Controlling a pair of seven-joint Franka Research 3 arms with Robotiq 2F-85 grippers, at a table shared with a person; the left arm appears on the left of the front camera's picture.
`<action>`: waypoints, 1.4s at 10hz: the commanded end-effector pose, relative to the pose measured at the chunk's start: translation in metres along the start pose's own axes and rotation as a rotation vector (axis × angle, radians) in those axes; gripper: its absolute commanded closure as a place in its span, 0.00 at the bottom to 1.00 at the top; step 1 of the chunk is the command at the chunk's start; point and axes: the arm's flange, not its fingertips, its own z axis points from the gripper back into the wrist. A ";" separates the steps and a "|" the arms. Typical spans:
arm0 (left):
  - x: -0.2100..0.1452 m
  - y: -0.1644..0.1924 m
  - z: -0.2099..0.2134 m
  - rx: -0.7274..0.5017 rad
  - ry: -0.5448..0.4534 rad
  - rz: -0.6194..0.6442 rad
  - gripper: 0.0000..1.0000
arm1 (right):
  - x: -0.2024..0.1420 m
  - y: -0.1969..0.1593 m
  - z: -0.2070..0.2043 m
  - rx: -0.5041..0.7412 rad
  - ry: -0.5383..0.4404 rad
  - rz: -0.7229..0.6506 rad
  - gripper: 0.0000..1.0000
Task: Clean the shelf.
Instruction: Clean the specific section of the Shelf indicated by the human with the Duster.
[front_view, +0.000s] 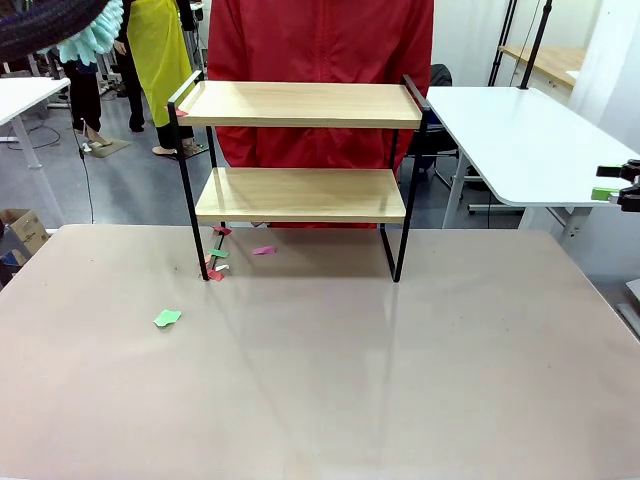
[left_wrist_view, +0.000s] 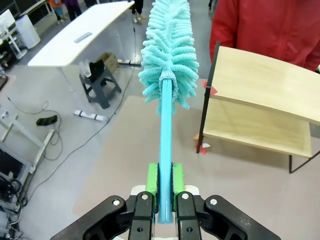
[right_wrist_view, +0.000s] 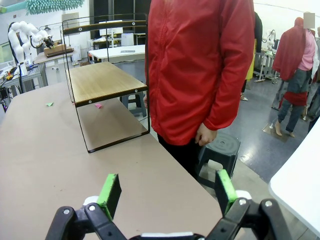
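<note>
At the far middle of the table (front_view: 320, 380), the shelf (front_view: 300, 105) stands just in front of a person in red (front_view: 320, 40); both boards look bare, with paper scraps (front_view: 218, 255) by its left legs and a green scrap (front_view: 167, 318) nearer. Left gripper (left_wrist_view: 165, 181) is clamped tight on a turquoise duster (left_wrist_view: 167, 55) handle, head raised up left of the top board, apart from it. Step: probably between sweeps. Next move needs the head lowered onto a board. Right gripper (right_wrist_view: 169, 192) hangs fully spread and empty; its view shows the person's hand (right_wrist_view: 205, 135).
</note>
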 end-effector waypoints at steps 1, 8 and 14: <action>-0.002 -0.002 0.001 0.009 0.004 -0.006 0.86 | 0.008 0.000 -0.001 -0.012 0.018 -0.004 0.00; -0.002 -0.002 0.001 0.009 0.004 -0.006 0.86 | 0.008 0.000 -0.001 -0.012 0.018 -0.004 0.00; 0.017 0.104 0.043 -0.389 -0.125 -0.163 0.86 | 0.008 0.000 -0.001 -0.012 0.018 -0.004 0.00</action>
